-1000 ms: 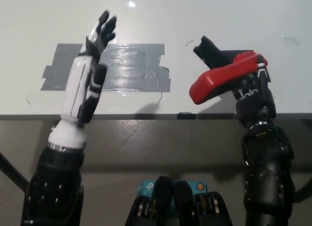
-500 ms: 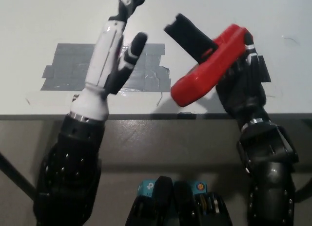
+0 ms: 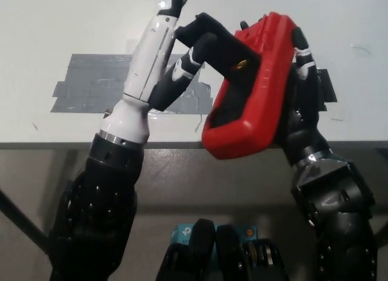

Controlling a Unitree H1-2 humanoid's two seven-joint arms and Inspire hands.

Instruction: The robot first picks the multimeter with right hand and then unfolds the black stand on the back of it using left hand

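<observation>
Holding the red plastic multimeter [image 3: 254,93] raised above the white surface [image 3: 60,26], the black right hand [image 3: 303,93] has its fingers closed around it. Pickup looks done; the white left hand [image 3: 160,63], fingers spread, touches the black stand [image 3: 209,42], apparently only partly unfolded.

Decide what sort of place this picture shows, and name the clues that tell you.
Probably a robotics lab or test bench. A plain white tabletop carries a patch of grey duct tape, likely a placement mark, and a black right hand holds a red-cased multimeter near a white left hand.
</observation>
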